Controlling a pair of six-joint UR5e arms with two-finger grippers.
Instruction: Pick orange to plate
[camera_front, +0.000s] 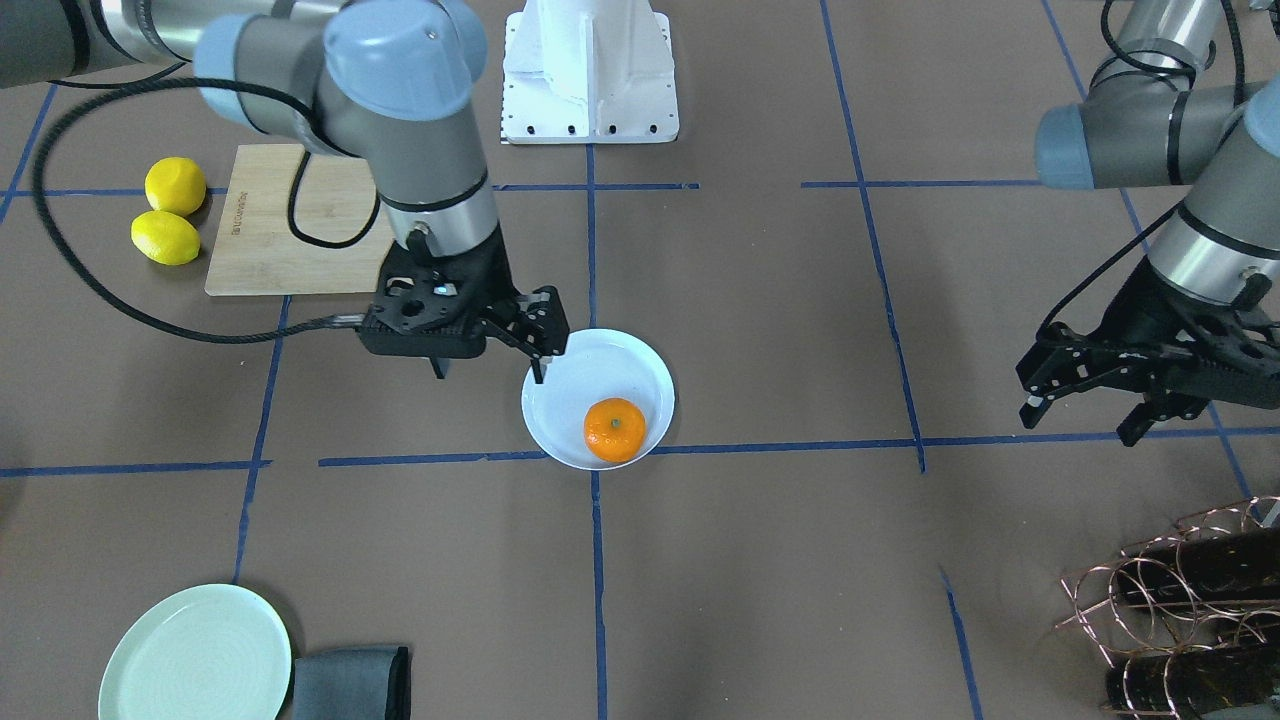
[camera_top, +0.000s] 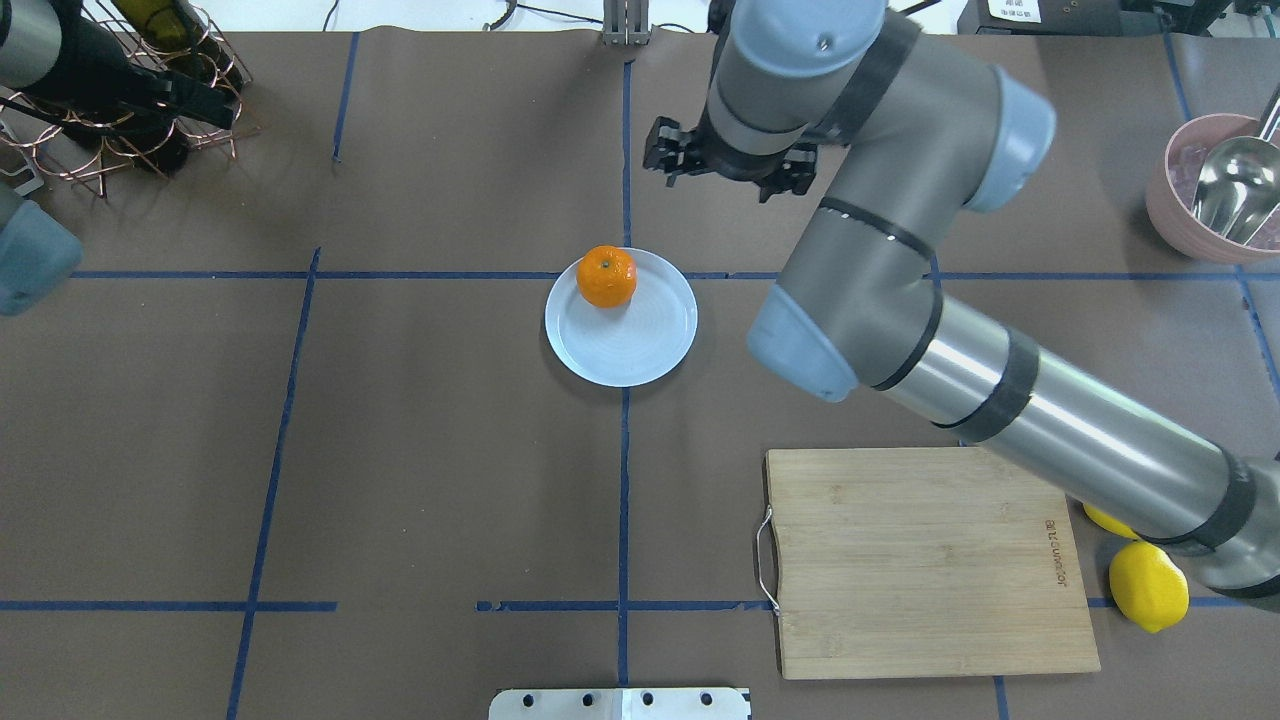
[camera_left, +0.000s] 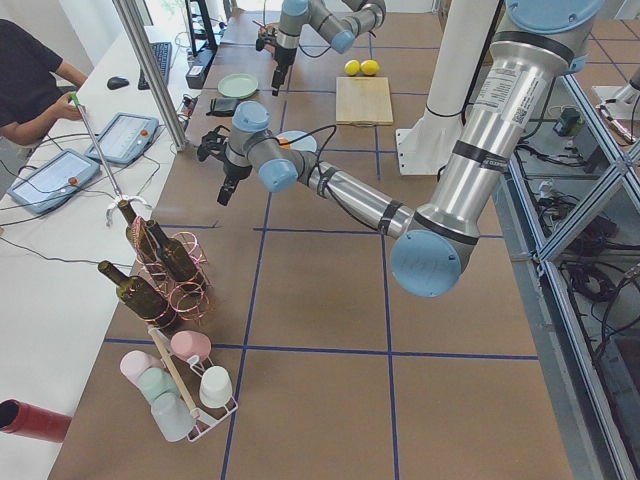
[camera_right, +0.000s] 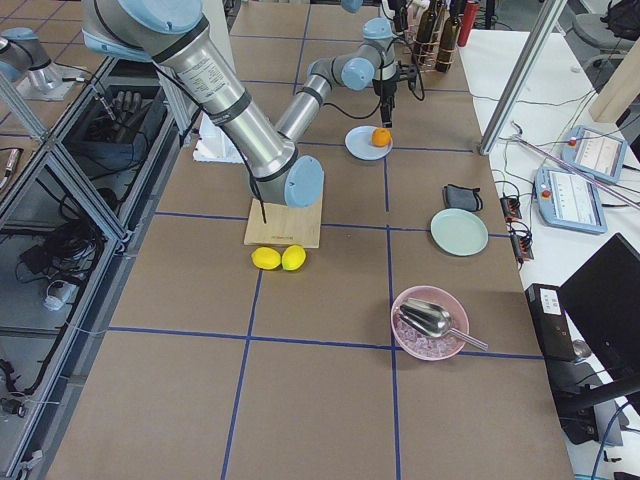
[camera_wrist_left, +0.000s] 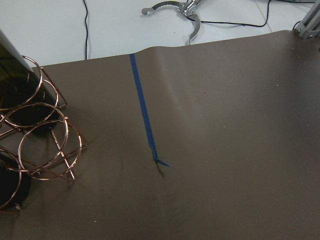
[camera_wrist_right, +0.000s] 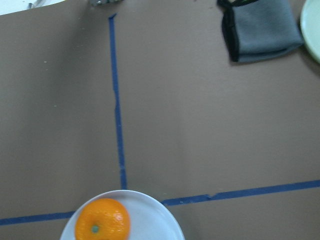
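1 orange (camera_front: 614, 430) sits off-centre on 1 bluish-white plate (camera_front: 598, 365), just below right end effector (camera_front: 490, 368), w/o touching it; fingers spread, holding nothing. Left end effector (camera_front: 1083, 422) well apart, also spread. Elsewhere on bench (camera_front: 760, 560): 2 lemons (camera_front: 175, 185), 1 mint plate (camera_front: 195, 655).

**Item counts.** Two grippers are shown, the right gripper (camera_front: 488, 370) and the left gripper (camera_front: 1082, 425). One orange (camera_front: 615, 430) is counted. Two plates are counted: a bluish-white plate (camera_front: 572, 398) just beside the right gripper and a mint-green plate (camera_front: 195, 655) well apart from it. Two lemons (camera_front: 175, 185) and one cutting board (camera_front: 250, 240) are seen nearer the robot than that gripper. One grey cloth (camera_front: 350, 685), one pink bowl (camera_top: 1180, 215) and one metal scoop (camera_top: 1235, 190) are recorded. Three wine bottles (camera_left: 135, 298) in one copper rack (camera_front: 1095, 600) are seen near the left gripper.
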